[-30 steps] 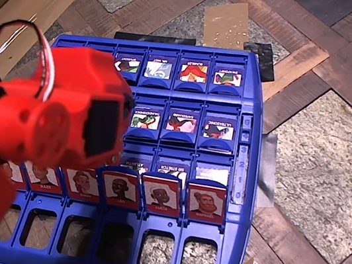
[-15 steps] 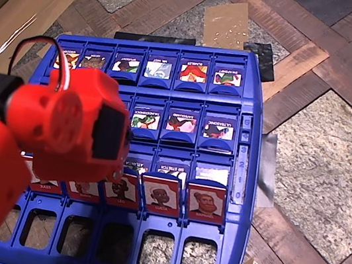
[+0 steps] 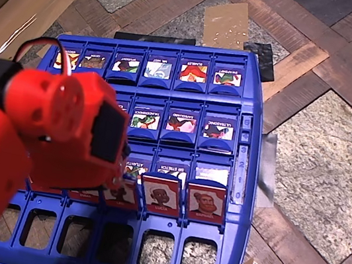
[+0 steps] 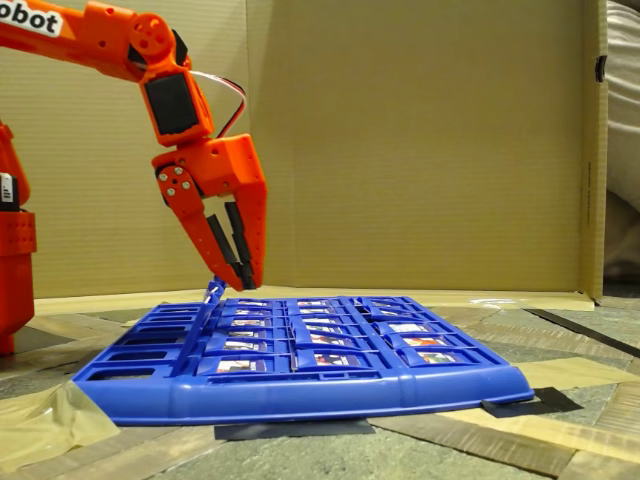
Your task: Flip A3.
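**A3 tilted under the tool tip in the board's red row**

A3 [image 3: 120,195] is the red tile with a dark-haired portrait; its caption is too small and too covered to read. It sits in the raised red row of the blue game board [image 3: 243,183], just left of the LUCIA tile [image 3: 161,194] in the overhead view. Its long axis runs up from its hinge, and it leans out of line with that neighbour, red face still toward the overhead camera.

Largest in the scene is the blue game board, lying flat on the worktop [image 4: 330,450] and taped at its corners. Next is the orange arm [image 3: 56,130], which covers the board's left part in the overhead view. Its tool [image 4: 237,268] points down at the board's left side in the fixed view, fingers only slightly apart and holding nothing, tips just above or touching a raised tile there; I cannot tell which.

Right of the LUCIA tile stands another red tile [image 3: 205,202], upright. Beyond the red row, further from A3, lie rows of folded-down blue tiles [image 3: 181,121] showing whitish pictures.
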Motion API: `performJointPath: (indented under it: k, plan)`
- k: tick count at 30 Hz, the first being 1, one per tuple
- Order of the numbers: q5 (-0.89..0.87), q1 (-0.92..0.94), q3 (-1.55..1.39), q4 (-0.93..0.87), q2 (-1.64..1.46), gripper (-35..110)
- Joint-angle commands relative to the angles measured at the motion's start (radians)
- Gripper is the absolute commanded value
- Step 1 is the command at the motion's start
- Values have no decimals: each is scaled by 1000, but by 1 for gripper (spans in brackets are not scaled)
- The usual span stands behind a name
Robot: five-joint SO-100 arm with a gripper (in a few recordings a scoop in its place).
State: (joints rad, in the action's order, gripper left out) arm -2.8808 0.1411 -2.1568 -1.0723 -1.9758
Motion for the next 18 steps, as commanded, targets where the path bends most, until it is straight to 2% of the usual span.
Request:
performJointPath:
  k: [1,8,18]
  plan:
    - [12,9,25,-31,3,0]
    - [49,41,18,-110,-2,0]
    - [35,52,32,-120,-23,0]
